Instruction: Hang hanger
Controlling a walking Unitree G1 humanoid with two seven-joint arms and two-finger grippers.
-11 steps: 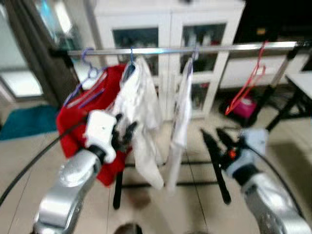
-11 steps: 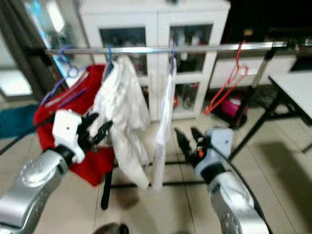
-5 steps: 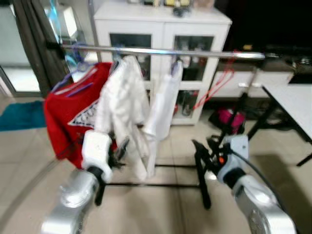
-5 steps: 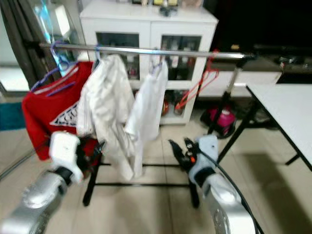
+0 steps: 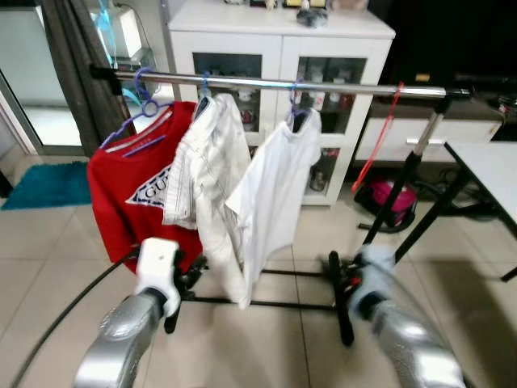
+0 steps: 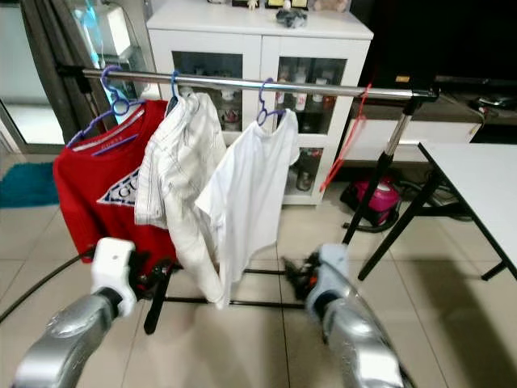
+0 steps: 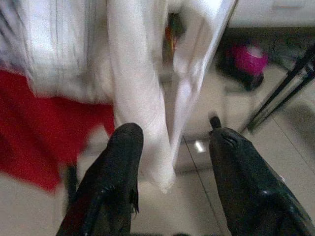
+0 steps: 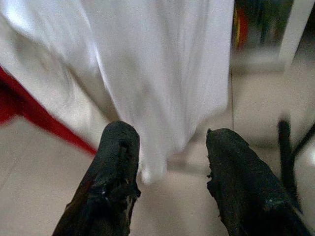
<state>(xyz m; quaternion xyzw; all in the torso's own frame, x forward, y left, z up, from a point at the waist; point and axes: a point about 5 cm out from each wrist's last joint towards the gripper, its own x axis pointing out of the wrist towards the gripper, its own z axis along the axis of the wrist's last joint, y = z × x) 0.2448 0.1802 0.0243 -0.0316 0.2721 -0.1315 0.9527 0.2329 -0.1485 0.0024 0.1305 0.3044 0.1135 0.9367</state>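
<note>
Left eye view is giving me the rail (image 5: 275, 82) with a red shirt (image 5: 133, 202), a striped shirt (image 5: 208, 174) and a white shirt (image 5: 275, 190) hanging on it, and a bare red hanger (image 5: 378, 133) hooked farther toward my right. I am seeing my left gripper (image 7: 170, 147) and right gripper (image 8: 170, 147) low before the clothes, fingers spread wide apart, holding nothing.

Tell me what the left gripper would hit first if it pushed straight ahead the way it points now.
Most likely the hanging sleeve of the striped white shirt, which sits between the open jaws of the left gripper in its wrist view. Depth is unclear; the white T-shirt hangs just beside it.
</note>
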